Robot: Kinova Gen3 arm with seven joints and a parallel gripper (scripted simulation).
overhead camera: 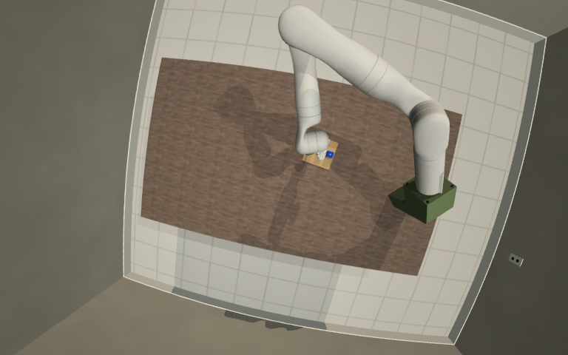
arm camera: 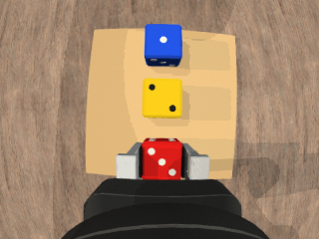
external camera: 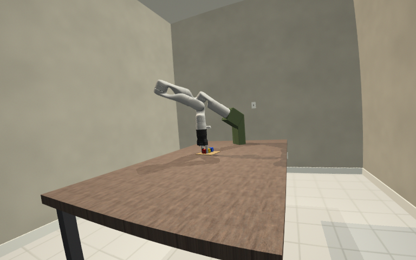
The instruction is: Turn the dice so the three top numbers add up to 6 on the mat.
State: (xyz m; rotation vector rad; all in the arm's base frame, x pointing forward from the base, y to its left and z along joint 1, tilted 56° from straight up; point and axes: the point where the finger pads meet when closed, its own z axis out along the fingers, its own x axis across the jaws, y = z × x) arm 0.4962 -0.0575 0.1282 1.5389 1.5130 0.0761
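And there it is, the red die, right between the fingers of the gripper! A pad on either side, pinching it, and three white pips showing in a diagonal on top. The exterior view puts it down at the level of the mat, though whether its underside touches is too small to tell.

Just out in front of the fingers, the yellow die, apart from the red, flat on the mat, two black pips up! Farther out in the same line, the blue die, also on the mat near its far edge, a single white pip on top. One, two, three: that reads six!

Under the fingers the mat lies flat on the wooden table. Above them, the pale arm reaches over from its green pedestal, with the gripper pointing straight down.
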